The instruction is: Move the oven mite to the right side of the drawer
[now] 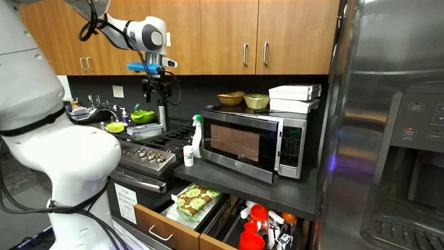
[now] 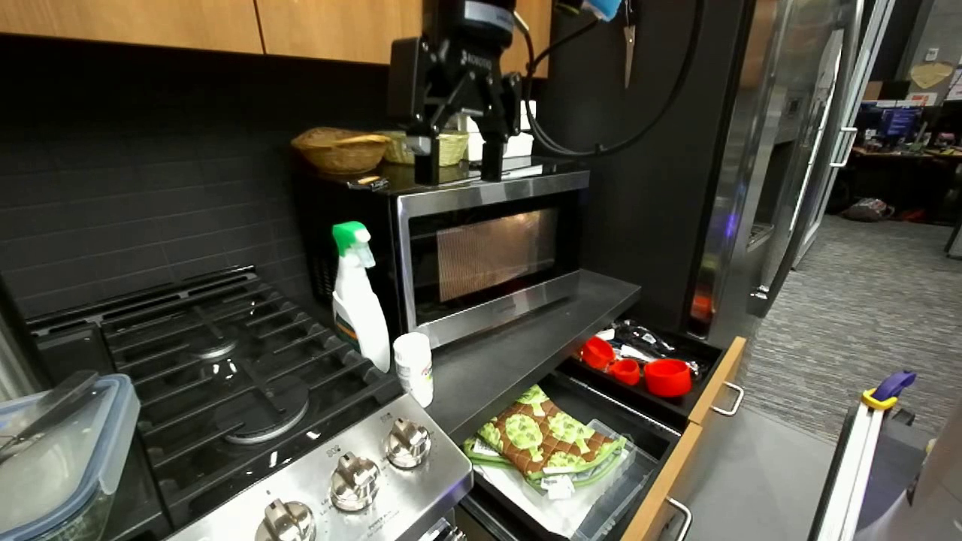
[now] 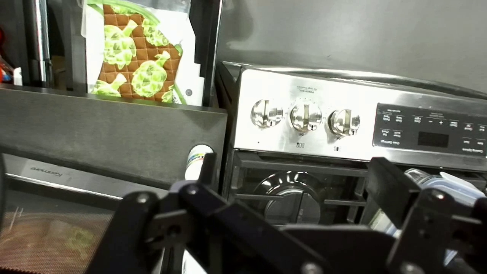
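Observation:
The oven mite [image 1: 196, 199], brown quilted cloth with a green artichoke print and green edging, lies flat in the open drawer [image 1: 166, 225]. It also shows in an exterior view [image 2: 552, 432] and at the upper left of the wrist view [image 3: 144, 53]. It rests on pale and clear flat items. The drawer's wood front [image 2: 665, 481] has a metal handle. The counter edge hides the drawer's back part. My gripper [image 1: 158, 95] points down, high above the stove, well apart from the oven mite. Its fingers [image 2: 460, 167] are spread with nothing between them, as the wrist view also shows [image 3: 293, 171].
A neighbouring open drawer [image 2: 725, 376] holds red cups [image 2: 667, 377] and utensils. The counter [image 1: 249, 194] overhangs both drawers. It bears a microwave [image 1: 242, 142], a spray bottle [image 2: 359, 300] and a white canister [image 2: 413, 368]. The stove [image 2: 218, 391] stands beside it, with a lidded container [image 1: 145, 131].

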Robot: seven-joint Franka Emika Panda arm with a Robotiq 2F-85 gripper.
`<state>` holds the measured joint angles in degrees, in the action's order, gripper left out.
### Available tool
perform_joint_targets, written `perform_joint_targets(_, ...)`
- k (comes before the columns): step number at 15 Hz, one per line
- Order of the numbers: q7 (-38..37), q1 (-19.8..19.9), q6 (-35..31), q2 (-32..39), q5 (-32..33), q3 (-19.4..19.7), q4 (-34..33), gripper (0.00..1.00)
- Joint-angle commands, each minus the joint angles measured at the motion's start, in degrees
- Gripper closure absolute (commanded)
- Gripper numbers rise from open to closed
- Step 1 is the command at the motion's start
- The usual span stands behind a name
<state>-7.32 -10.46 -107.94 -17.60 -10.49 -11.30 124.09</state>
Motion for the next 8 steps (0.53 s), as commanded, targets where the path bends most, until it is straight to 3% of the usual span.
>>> perform_joint_targets(1, -0.6, 1.0, -0.7, -0.1, 0.8, 0.6, 0.6, 0.0)
perform_joint_targets(8, -2.9, 3.7, -4.5, 0.0, 2.3, 1.3, 3.8, 0.0)
